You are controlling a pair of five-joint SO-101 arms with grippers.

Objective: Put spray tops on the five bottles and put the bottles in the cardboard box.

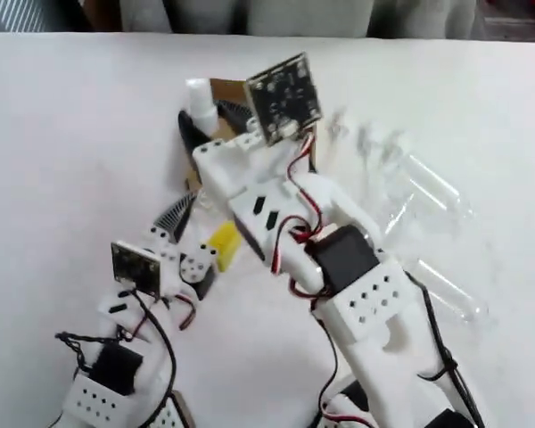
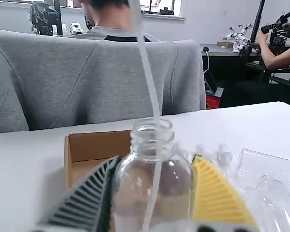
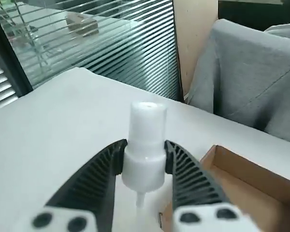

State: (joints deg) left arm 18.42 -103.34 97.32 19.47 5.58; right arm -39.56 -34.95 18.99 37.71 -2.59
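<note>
My right gripper (image 3: 144, 166) is shut on a white spray top (image 3: 144, 145), held upright above the table. Its thin dip tube (image 2: 152, 96) hangs down into the open neck of a clear bottle (image 2: 152, 186). My left gripper (image 2: 152, 203) is shut on that bottle, with a black finger (image 2: 87, 198) on one side and a yellow finger (image 2: 215, 193) on the other. In the high view the spray top (image 1: 201, 102) sits over the left gripper (image 1: 199, 227), right beside the cardboard box (image 1: 227, 92). The box's inside is hidden by the right arm.
Several clear bottles (image 1: 423, 201) lie on their sides on the white table (image 1: 80, 134), to the right of the right arm. They also appear beyond the yellow finger as clear bottles (image 2: 266, 179). A grey chair back (image 2: 87, 77) stands behind the table's far edge.
</note>
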